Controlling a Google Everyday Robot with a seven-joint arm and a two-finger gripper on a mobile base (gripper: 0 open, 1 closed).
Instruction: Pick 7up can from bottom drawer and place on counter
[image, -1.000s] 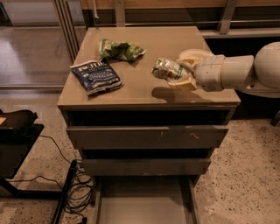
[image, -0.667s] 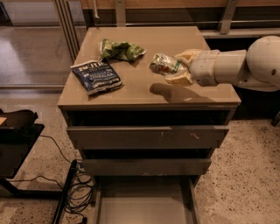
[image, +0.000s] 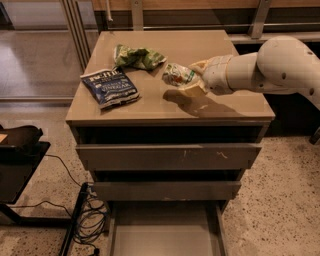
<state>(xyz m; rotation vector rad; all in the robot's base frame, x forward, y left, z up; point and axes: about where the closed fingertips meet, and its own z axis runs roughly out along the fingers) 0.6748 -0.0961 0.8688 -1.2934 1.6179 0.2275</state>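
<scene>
The 7up can (image: 176, 75) is silvery-white with green and red markings. It lies on its side in my gripper (image: 192, 77), which is shut on it and holds it a little above the middle of the tan counter (image: 220, 107). Its shadow falls on the counter just below it. My white arm (image: 275, 67) reaches in from the right. The bottom drawer (image: 162, 232) is pulled out at the foot of the cabinet, and its grey floor shows nothing in it.
A green chip bag (image: 137, 56) lies on the counter just left of the can. A dark blue chip bag (image: 110, 87) lies nearer the front left. Two upper drawers (image: 167, 156) stand slightly open. Black cables (image: 87, 215) and a dark stand lie left on the floor.
My gripper has carried the can leftward over the counter, toward the green chip bag. The bags and drawers have not moved.
</scene>
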